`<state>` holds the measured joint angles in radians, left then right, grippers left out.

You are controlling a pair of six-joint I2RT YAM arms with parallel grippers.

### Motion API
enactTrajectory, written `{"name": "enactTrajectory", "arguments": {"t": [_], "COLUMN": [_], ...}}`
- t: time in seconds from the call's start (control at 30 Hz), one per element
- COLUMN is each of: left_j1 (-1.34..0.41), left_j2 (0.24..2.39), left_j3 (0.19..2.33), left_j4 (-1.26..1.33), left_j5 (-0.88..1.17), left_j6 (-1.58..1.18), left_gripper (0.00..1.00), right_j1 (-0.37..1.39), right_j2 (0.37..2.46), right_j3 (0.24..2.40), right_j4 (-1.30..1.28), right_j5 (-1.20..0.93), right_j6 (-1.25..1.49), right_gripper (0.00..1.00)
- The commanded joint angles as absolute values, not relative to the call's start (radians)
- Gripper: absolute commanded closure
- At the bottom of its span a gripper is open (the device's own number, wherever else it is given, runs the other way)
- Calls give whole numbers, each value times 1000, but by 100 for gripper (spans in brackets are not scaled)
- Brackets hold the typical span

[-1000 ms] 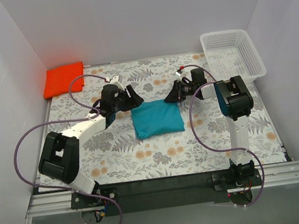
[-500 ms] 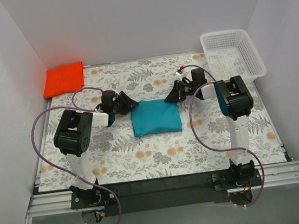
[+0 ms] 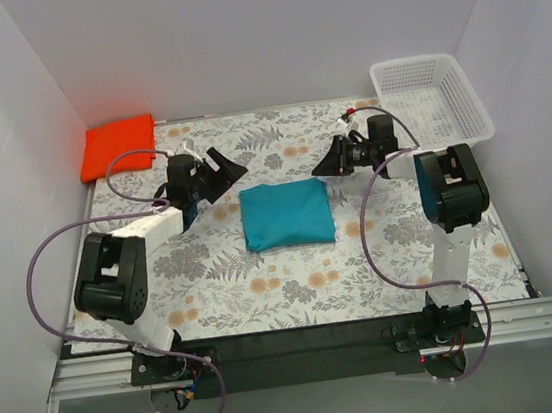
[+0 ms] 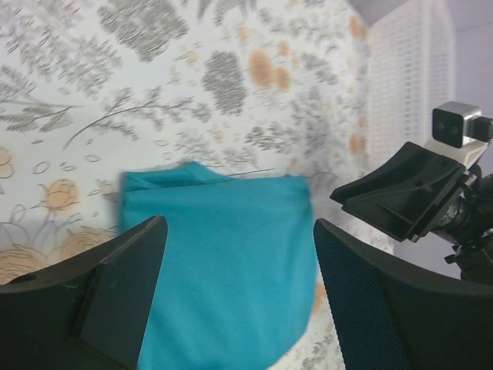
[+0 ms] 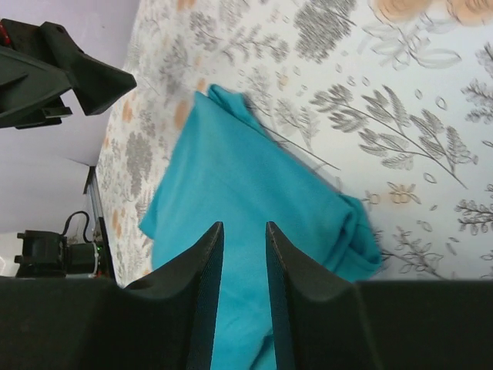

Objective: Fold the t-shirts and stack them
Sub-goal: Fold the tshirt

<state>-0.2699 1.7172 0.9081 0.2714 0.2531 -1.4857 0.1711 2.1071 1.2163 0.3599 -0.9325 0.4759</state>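
A folded teal t-shirt (image 3: pixel 287 215) lies flat on the floral table mat, and also shows in the left wrist view (image 4: pixel 223 262) and the right wrist view (image 5: pixel 254 193). A folded orange t-shirt (image 3: pixel 119 145) lies at the far left corner. My left gripper (image 3: pixel 219 169) (image 4: pixel 239 225) is wide open and empty, just beyond the teal shirt's far left corner. My right gripper (image 3: pixel 327 164) (image 5: pixel 243 227) hovers off the far right corner, its jaws only slightly apart with nothing between them.
A white plastic basket (image 3: pixel 431 102) stands at the far right corner. White walls enclose the table on the left, back and right. The right gripper shows in the left wrist view (image 4: pixel 408 196), and the left gripper shows in the right wrist view (image 5: pixel 62 69).
Both grippers have drawn back from the teal shirt's far edge, the left leftward, the right up and rightward. The shirt now lies squarer and free of both.
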Motion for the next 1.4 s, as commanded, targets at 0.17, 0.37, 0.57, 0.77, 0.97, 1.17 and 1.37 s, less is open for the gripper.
{"name": "enactTrajectory", "arguments": {"t": [0.17,0.37,0.57,0.77,0.97,1.17,1.37], "left_j1": [-360,-388,-388,-368,-379,-460,-488], "left_j2": [1477,1512,1554,1462,1293,1272,1420], "left_j3": [847,684,615,598,637,664,624], "left_j4": [189,216,166,42,-37,41,147], "left_j5": [302,313,264,163,164,248,287], "left_j6": [-1493,-1552,-1621,-1592,-1540,-1509,-1569], "left_gripper": [30,47,59,64,45,39,64], "right_j1": [221,253,245,203,206,244,244], "right_j2": [1835,1848,1957,1919,1758,1667,1726], "right_j3": [1079,939,877,851,819,721,595], "right_j4": [402,498,541,535,525,529,564], "right_j5": [-914,-851,-816,-834,-893,-931,-930], "right_j6": [529,563,543,528,589,592,537], "right_gripper": [64,65,67,68,67,67,69]}}
